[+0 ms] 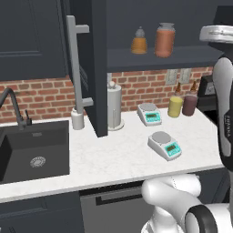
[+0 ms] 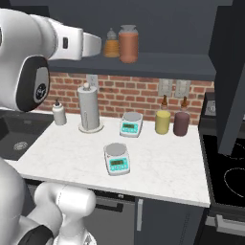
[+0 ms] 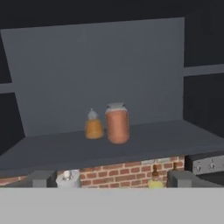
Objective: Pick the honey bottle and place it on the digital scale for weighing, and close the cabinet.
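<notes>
The honey bottle (image 1: 164, 40) (image 2: 128, 44) (image 3: 117, 124), a small orange beehive bottle with a pointed grey top, stands upright on the shelf of the open cabinet (image 1: 159, 59). A larger reddish-brown jar with a grey lid sits just to its right. The digital scale (image 1: 164, 144) (image 2: 117, 158), low and white with a round grey plate, lies on the counter near the front with nothing on it. My gripper (image 3: 111, 179) is open and empty, well back from the shelf, facing the jar. The cabinet's left door (image 1: 98, 68) stands swung out edge-on with its bar handle (image 1: 75, 63); the right door (image 2: 232, 72) also hangs open.
A boxier white scale (image 1: 149, 113) sits by the brick wall. A paper towel roll (image 1: 114, 107) and a soap dispenser (image 1: 77, 119) stand left of it, a yellow bottle (image 1: 175, 106) and a dark-red bottle (image 1: 189, 104) to the right. Sink (image 1: 34, 150) at left, stove (image 2: 225, 177) at right.
</notes>
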